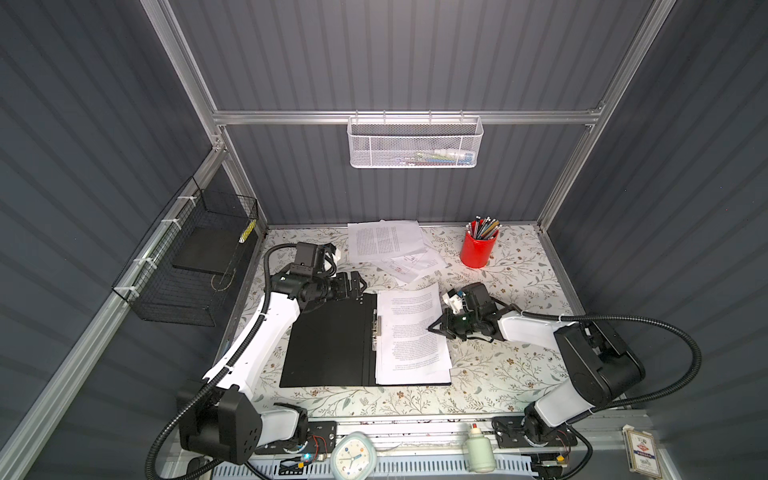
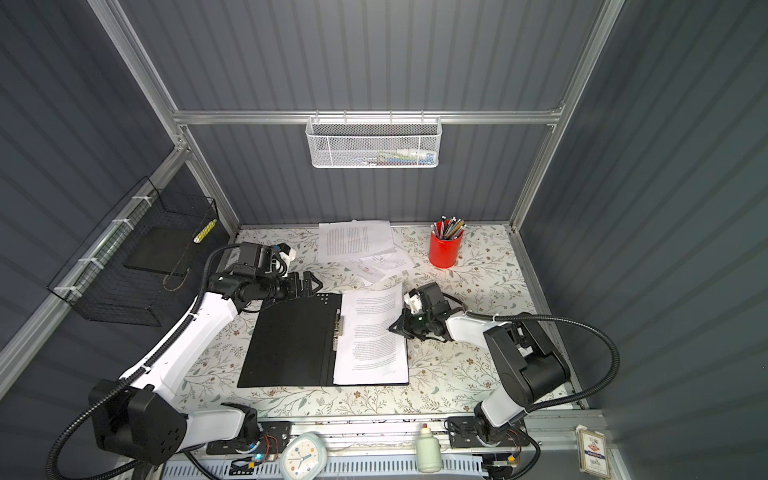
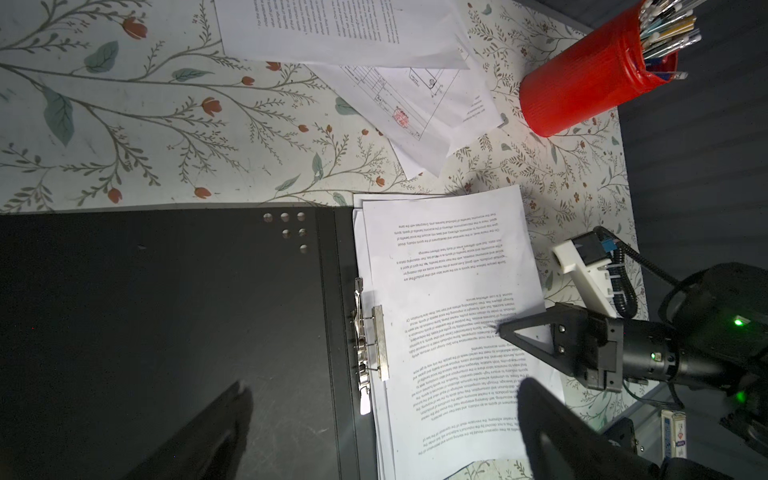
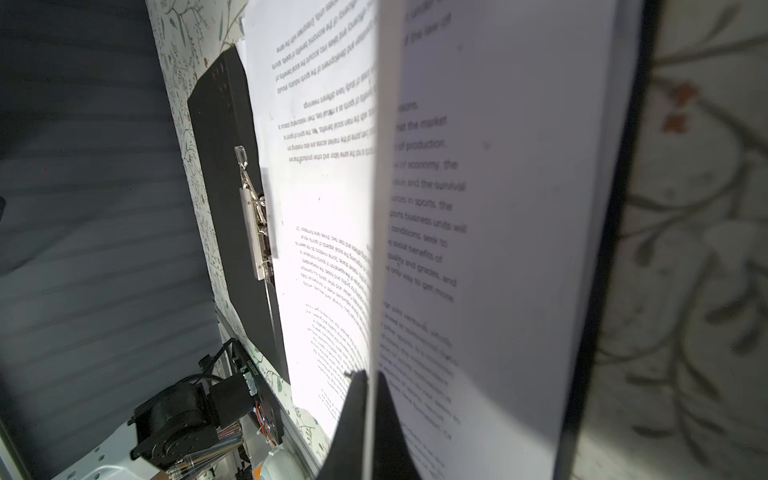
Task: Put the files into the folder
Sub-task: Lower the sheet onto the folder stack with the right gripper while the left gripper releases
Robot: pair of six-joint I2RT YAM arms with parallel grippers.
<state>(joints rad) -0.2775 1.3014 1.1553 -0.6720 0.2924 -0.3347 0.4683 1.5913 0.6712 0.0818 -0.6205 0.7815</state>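
Top views: folder (image 1: 328,345) open, black inside up — files (image 1: 415,345) on its right half; print unreadable.
Left wrist: left hand (image 3: 382,384) spread wide, empty; fingers (image 3: 552,428) cropped.
Right wrist: right hand (image 4: 368,382) pinching files' top sheet — "social benefits of" legible.

The left arm (image 1: 257,332) rises from its base at the near left, its white link slanting away toward the far side. It bends at the elbow so the black wrist runs level to the right. The left gripper (image 1: 360,284) points toward the middle, jaws spread wide with nothing between them (its own wrist view shows both fingers (image 3: 232,415) far apart). The right arm (image 1: 530,328) stands at the near right, its forearm reaching leftward and low. The right gripper (image 1: 430,328) has its jaws pinched together, tips pointing left, clamped on the edge of one of the files (image 4: 332,199).
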